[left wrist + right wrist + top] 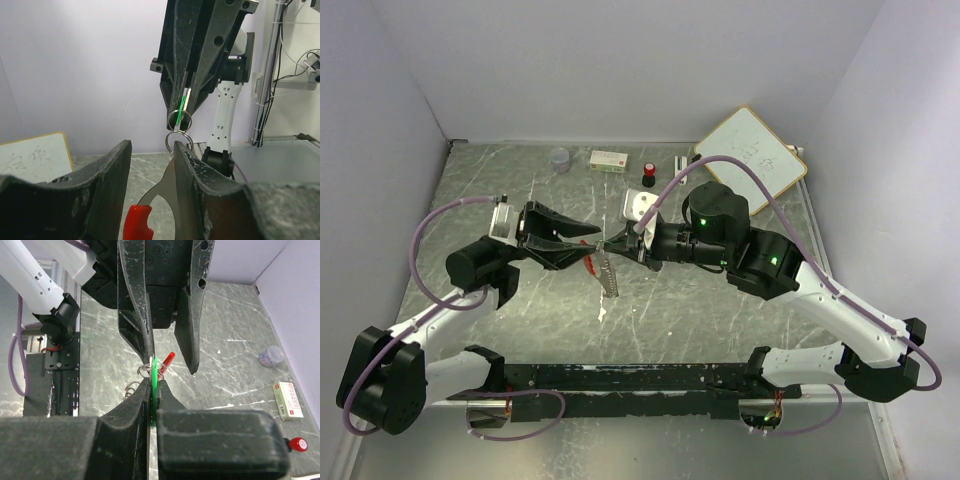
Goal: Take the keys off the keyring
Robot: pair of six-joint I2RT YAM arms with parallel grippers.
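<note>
My right gripper [154,382] is shut on the thin green key [155,371] and holds it above the table. The metal rings of the keyring [144,371] hang at its tips, and a ribbed grey chain [608,275] dangles below them. My left gripper [152,147] faces it with its jaws apart. The red-headed key [137,222] hangs below its fingers, with a ring [178,140] at the right fingertip. In the top view the two grippers [582,244] [617,243] meet tip to tip at mid table.
At the back stand a whiteboard [752,148], a white box [609,159], a red-and-black knob [648,175], a clear cup [560,158] and a white block [638,205] just behind the right gripper. White walls enclose the marbled table [720,310].
</note>
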